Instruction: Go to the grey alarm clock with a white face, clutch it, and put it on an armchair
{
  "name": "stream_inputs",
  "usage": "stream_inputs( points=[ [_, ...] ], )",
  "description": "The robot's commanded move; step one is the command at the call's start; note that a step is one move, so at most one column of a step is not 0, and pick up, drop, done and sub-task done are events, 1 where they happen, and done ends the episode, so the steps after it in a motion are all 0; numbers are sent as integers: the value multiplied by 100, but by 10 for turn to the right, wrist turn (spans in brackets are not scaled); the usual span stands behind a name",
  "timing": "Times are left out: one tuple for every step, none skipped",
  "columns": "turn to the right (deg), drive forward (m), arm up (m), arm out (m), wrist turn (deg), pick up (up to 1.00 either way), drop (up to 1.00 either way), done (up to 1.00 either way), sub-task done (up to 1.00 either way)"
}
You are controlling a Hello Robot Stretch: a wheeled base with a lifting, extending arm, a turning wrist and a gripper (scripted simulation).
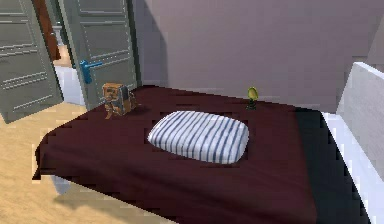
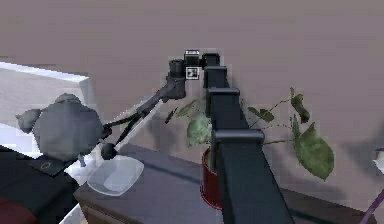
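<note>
One grey lump point(image 2: 62, 128), likely your alarm clock, shows at nine o'clock in the arm side view, by the fingers point(image 2: 108, 151). You cannot tell their state or hold; the arm point(image 2: 235, 150) evidently extends for it.

a dark maroon bed point(image 1: 120, 165) carries a striped pillow point(image 1: 198, 136) at its middle, a small brown thing point(image 1: 118, 100) near its far left corner and a small yellow thing point(image 1: 252, 96) at its far edge. grey doors point(image 1: 100, 40) stand behind.
</note>
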Motion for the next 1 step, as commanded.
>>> stream_inputs(
  points=[
    [0,0,0,0,-120,0,0,0,0]
  ],
)
